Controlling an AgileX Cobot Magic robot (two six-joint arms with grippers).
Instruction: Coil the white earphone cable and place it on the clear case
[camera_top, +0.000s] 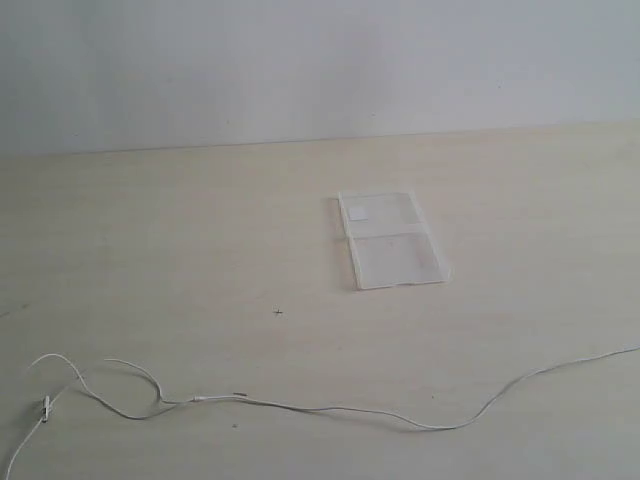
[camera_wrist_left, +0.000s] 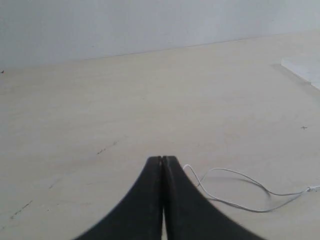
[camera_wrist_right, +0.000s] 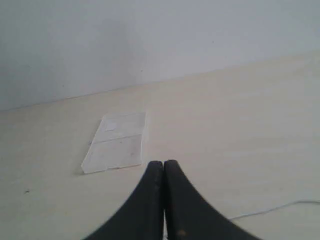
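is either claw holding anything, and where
Nothing is held: the left claw and right claw are shut on nothing; the white earphone cable lies loose.

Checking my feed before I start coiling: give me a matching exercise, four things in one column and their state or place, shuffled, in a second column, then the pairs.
Column one
1. white earphone cable
2. clear case
3. white sticker
4. left claw

Column two
A. shut, holding nothing
B. near one corner of the case
C. uncoiled, strung across the table
D. lying flat, no cable on it

Pairs: 1-C, 2-D, 3-B, 4-A
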